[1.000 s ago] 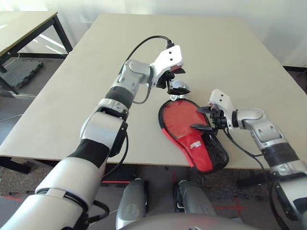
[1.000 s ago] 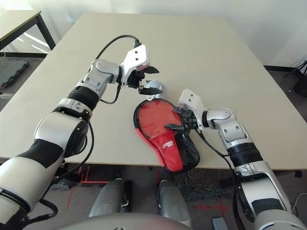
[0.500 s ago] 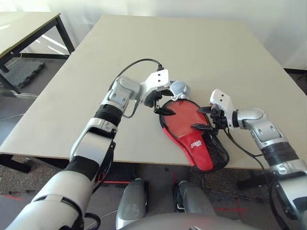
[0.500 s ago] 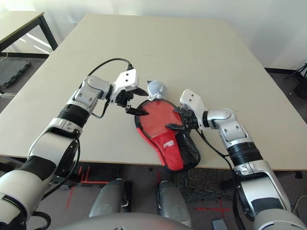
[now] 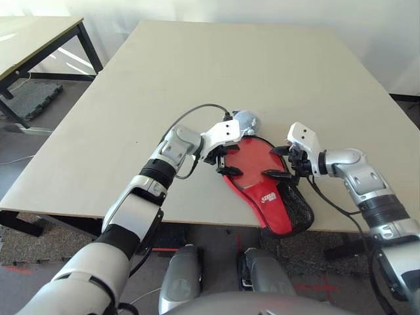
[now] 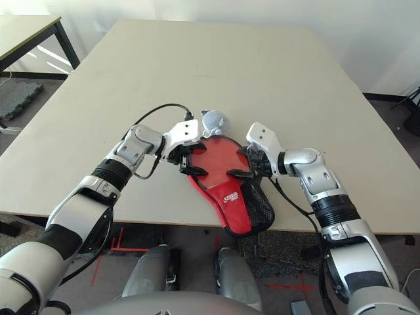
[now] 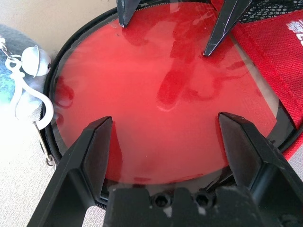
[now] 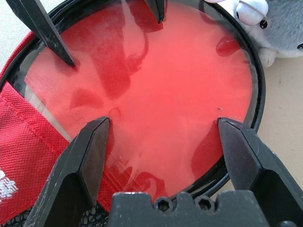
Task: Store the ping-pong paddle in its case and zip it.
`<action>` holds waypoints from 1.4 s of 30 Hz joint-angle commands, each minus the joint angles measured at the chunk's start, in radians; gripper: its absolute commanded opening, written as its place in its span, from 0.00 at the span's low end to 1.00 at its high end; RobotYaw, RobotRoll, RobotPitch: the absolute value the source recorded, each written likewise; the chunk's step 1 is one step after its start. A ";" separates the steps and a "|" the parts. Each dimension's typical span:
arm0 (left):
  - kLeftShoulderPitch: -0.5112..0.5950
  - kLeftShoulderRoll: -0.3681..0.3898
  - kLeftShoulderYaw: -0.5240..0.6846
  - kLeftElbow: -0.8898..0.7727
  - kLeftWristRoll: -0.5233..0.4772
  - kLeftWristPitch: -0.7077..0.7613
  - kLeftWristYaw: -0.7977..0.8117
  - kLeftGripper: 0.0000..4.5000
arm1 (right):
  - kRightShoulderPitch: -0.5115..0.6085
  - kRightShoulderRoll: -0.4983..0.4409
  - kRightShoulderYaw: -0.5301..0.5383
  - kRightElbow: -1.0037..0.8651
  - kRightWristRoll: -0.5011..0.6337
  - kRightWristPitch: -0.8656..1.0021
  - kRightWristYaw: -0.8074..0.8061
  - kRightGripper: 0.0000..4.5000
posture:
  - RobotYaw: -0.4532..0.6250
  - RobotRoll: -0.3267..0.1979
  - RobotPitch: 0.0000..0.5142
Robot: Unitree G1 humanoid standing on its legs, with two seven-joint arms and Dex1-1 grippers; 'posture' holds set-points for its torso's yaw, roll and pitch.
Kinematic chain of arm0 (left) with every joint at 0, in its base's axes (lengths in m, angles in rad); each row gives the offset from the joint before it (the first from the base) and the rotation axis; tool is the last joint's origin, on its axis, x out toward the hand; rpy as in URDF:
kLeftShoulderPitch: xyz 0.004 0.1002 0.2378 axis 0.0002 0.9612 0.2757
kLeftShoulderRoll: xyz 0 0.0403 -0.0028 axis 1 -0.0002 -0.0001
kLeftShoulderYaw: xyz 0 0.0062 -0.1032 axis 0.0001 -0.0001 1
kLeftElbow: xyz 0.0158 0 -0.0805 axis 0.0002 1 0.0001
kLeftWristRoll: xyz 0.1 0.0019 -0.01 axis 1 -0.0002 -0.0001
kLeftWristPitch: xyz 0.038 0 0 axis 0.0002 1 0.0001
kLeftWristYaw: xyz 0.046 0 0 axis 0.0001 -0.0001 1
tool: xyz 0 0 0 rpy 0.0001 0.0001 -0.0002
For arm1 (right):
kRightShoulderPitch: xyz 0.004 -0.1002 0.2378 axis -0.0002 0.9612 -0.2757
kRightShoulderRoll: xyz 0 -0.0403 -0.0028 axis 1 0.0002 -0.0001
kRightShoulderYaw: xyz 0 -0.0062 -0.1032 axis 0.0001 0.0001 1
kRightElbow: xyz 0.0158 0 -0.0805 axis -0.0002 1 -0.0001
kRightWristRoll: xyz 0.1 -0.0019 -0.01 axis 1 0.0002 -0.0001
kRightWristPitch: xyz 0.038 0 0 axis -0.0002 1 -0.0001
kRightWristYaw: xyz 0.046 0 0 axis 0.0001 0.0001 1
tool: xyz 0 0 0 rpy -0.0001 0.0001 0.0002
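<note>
Red-and-black case point(image 5: 275, 213), paddle point(image 7: 142, 94) inside under clear film; zipping still unfinished. Left gripper point(image 5: 239, 159) at nine o'clock, right gripper point(image 5: 267, 162) at three, both open. Calls for steadying the case, then zipping onward.

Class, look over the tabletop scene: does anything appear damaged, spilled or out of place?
Nothing looks spilled or damaged. One oddity: a small grey plush with a clip sits at the rounded end of the red case, attached to its zipper pull.
</note>
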 commanded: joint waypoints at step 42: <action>0.084 -0.006 -0.054 -0.106 -0.001 0.083 -0.028 1.00 | -0.465 0.327 -0.263 0.643 0.069 -0.023 -0.369 0.63 | 0.50 0.62 0.25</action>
